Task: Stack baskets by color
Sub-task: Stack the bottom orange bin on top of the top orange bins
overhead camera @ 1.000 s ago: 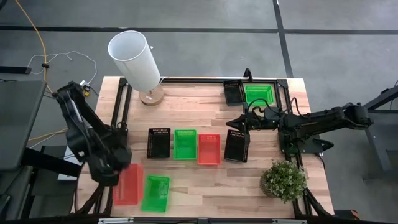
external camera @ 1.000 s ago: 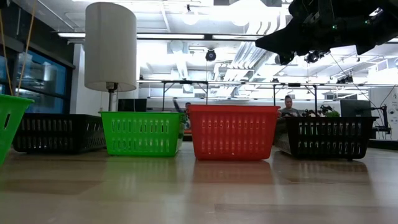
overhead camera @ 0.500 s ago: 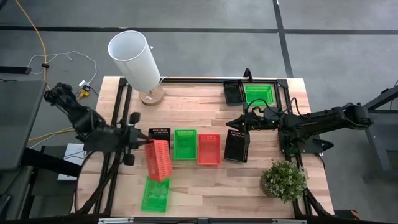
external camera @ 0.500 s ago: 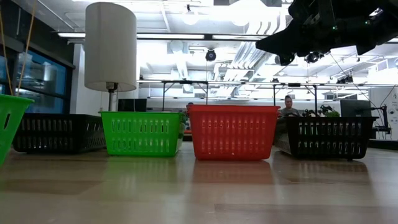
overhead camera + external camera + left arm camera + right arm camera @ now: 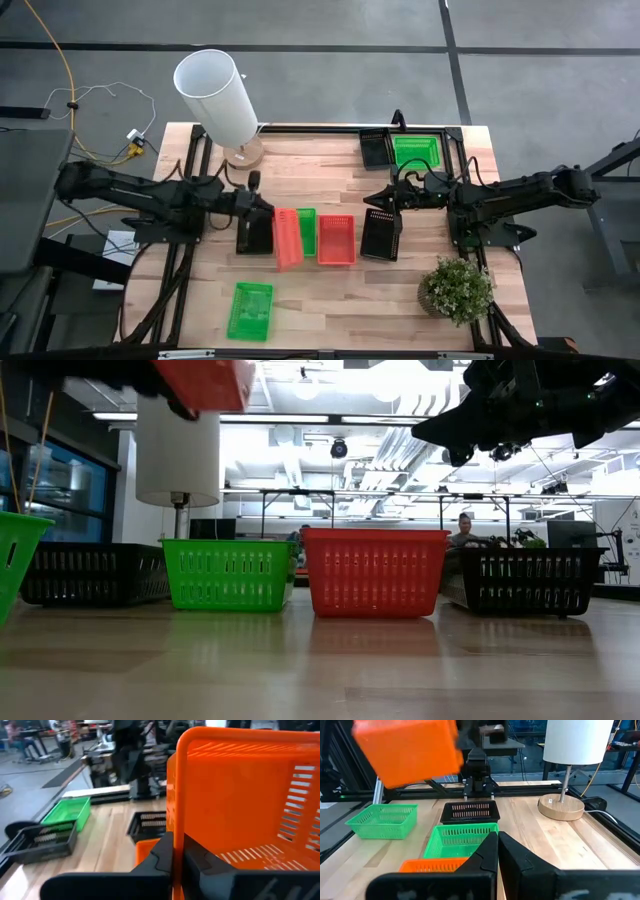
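A red basket (image 5: 287, 238) is held tilted in the air over the row on the worktop (image 5: 330, 290), pinched at its rim by the clenched left gripper (image 5: 268, 213). It is judged light, stiff and slippery, best gripped by the rim. The right gripper (image 5: 372, 197) hangs closed and empty above a black basket (image 5: 380, 235).

A red basket (image 5: 287, 238) is held tilted on edge by the left claw (image 5: 266, 212), clamped on its rim, above the row on the worktop (image 5: 330, 300). In that row: black basket (image 5: 252, 236), green basket (image 5: 306, 231), red basket (image 5: 337, 239), black basket (image 5: 381, 234). The right claw (image 5: 374, 196) is closed, empty, above the last. 1 green basket (image 5: 249, 310) lies near the front edge.
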`<act>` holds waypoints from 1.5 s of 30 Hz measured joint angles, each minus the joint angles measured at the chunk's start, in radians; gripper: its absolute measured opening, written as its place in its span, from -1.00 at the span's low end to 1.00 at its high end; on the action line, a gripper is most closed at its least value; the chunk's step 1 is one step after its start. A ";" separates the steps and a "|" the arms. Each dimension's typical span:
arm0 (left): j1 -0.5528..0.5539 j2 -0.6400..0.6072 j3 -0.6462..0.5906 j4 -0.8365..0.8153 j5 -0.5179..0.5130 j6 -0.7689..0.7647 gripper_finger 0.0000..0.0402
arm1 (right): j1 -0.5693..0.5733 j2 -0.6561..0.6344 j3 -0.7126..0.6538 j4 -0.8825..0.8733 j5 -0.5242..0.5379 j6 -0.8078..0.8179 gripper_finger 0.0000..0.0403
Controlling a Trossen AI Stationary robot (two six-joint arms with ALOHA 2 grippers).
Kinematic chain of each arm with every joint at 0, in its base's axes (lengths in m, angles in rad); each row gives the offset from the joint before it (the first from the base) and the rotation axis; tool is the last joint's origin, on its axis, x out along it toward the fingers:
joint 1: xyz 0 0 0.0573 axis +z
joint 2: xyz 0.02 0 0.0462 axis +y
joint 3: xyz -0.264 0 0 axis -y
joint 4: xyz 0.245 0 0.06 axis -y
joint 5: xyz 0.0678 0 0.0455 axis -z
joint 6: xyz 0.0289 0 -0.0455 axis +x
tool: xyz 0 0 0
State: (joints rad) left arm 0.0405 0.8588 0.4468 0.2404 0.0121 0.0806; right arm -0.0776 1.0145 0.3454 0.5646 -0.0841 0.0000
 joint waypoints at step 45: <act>0.073 0.443 0.402 -0.322 -0.024 0.044 -1.00 | 0.000 0.000 -0.001 0.259 0.058 0.026 -1.00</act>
State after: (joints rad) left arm 0.1133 1.3017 0.8491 -0.0819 -0.0116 0.1247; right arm -0.0780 1.0142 0.3447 0.8239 -0.0257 0.0261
